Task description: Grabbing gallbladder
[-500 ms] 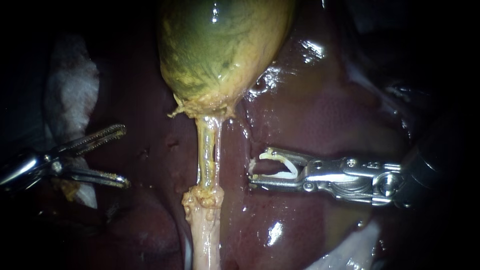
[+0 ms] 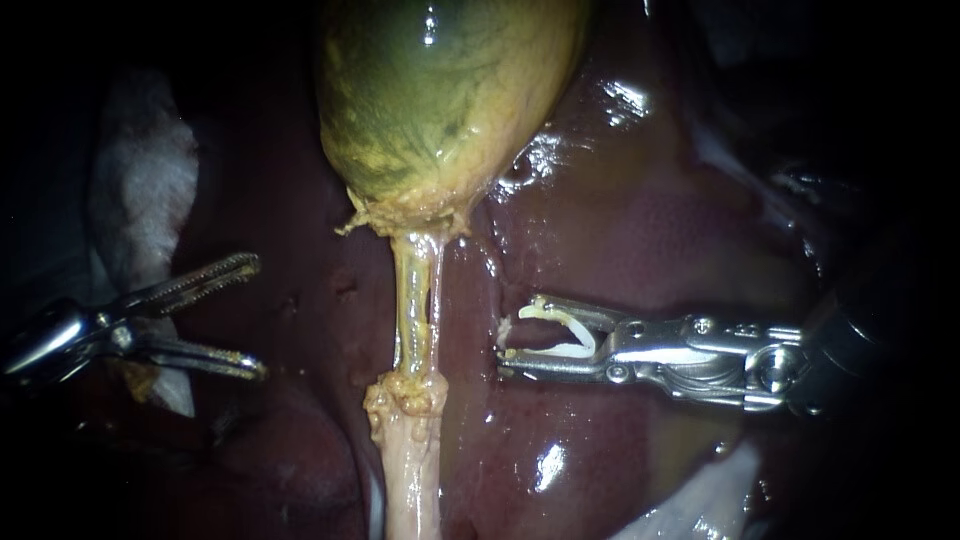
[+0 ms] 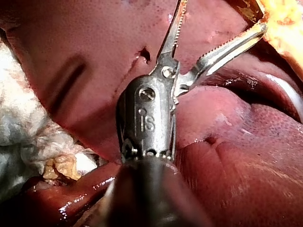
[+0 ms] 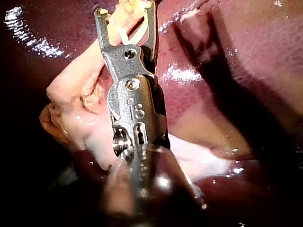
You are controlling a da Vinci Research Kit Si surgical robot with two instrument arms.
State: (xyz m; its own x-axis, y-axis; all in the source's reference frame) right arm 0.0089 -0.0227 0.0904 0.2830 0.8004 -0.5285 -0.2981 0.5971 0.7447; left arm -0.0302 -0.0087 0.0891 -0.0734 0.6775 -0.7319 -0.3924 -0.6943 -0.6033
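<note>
Closest to me are my two tools. My left instrument (image 2: 257, 318) comes in from the left side. Its claw is open wide and holds nothing. It hangs over the dark red liver (image 2: 640, 230). It is well apart from the gallbladder (image 2: 440, 100) and touches no part of it. From the left wrist camera I see the toothed claw spread over the liver, with some lumpy yellow tissue (image 3: 284, 19) just ahead of one tip.

My right instrument (image 2: 515, 335) comes in from the right. Its claw grips a white clip (image 2: 565, 335), which sits inside it and touches both halves. The claw's tips are just beside the tube (image 2: 415, 300) but do not touch it.

The tube is thin and yellow. It runs down from the gallbladder to a bumpy knot (image 2: 405, 395), and a pale strand (image 2: 410, 480) goes on below that.

The gallbladder is farther back, at the top middle of the endoscope view. It is a round, full bag, green and yellow, lying on the liver. I cannot see what is inside it.

Farthest back on the left lies a white cloth (image 2: 140, 190), behind my left instrument.
</note>
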